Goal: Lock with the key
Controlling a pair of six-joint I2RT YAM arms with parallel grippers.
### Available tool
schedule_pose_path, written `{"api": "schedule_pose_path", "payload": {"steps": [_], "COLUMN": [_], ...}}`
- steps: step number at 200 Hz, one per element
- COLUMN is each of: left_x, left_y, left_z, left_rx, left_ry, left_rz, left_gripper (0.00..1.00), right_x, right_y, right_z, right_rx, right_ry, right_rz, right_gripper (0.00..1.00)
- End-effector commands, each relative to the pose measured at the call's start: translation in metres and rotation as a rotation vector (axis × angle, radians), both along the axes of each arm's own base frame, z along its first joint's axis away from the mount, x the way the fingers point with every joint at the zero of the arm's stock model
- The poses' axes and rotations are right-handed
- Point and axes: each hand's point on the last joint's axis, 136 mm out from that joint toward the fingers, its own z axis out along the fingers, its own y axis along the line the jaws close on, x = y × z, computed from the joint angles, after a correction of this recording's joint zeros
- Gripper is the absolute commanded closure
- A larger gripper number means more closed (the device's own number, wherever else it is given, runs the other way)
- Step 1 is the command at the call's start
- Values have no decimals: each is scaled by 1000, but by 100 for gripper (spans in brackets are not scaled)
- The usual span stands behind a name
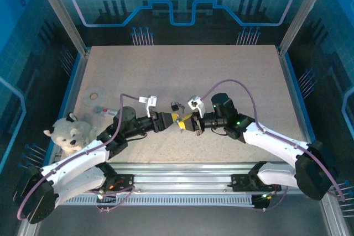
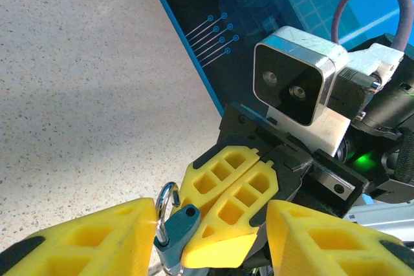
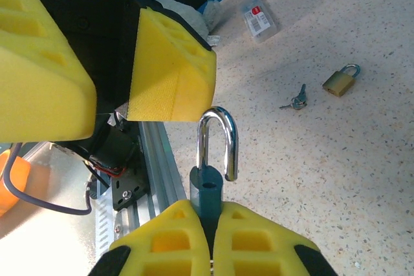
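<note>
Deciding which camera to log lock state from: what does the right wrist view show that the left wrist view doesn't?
Right wrist, not left wrist: the shackle with its free end out of the body, so unlocked; also keys and a brass padlock lying beyond. Left wrist, not right wrist: the right arm's wrist camera. Both: the blue padlock clamped in the shut right claw, with the open left claw beside it.

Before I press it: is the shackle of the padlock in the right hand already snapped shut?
No: the shackle of the padlock in the right hand has its free end outside the body.
</note>
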Motion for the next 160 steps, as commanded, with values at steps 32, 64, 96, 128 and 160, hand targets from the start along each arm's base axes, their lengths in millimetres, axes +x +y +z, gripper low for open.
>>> {"api": "schedule_pose_path", "payload": {"steps": [32,64,96,128,160], "left_x": [-5,-4,-5,-5,-7], "left_y": [-6,-7,-7,-6,-3], "left_z": [-6,-9,-9,-9,-5], "left_rx": [-1,5,7,7,5], "left_ry": [1,5,3,-7,-33], "left_rz": [-51,-53,-56,-57,-48], "left_gripper": [55,57,61,64,68], "right_x": [-2,-2,-4,-7,-9], "right_y": [1,2,1,2,3], "right_z": [12,12,14,15,17], "right_rx": [44,46,52,61,68], "right_ry": [-40,-38,-39,-37,-36], "right_rz": [28,30,36,54,69], "right_gripper": [100,100,100,100,100]}}
